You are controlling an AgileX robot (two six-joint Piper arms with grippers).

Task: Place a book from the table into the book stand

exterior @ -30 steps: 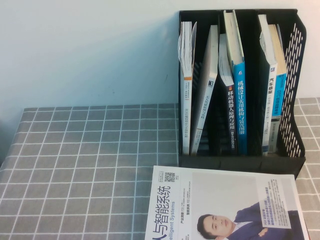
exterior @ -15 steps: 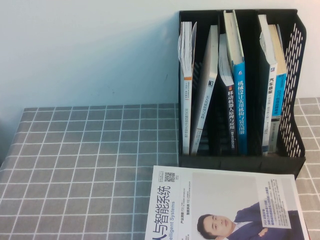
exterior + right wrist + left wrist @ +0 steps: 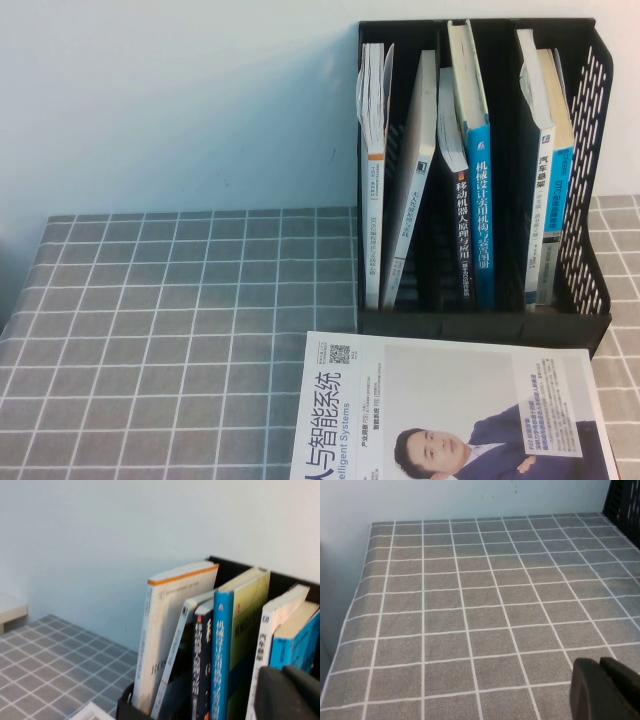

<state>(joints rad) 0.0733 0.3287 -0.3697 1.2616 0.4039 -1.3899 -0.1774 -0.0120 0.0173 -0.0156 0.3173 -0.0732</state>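
The black book stand (image 3: 598, 180) stands at the back right of the grey checked table (image 3: 180, 300). The book with the half-blue, half-grey cover (image 3: 561, 190) stands upright in the stand's rightmost slot; its blue top also shows in the right wrist view (image 3: 295, 640). My right gripper (image 3: 285, 674) is shut and empty, hanging just in front of that book. My left gripper (image 3: 601, 666) is shut and empty above bare cloth. Neither arm shows in the high view.
A white book with a suited man's portrait (image 3: 450, 410) lies flat in front of the stand. Several other books fill the stand, among them a tall blue-spined one (image 3: 482, 210). A pale wall rises behind the table.
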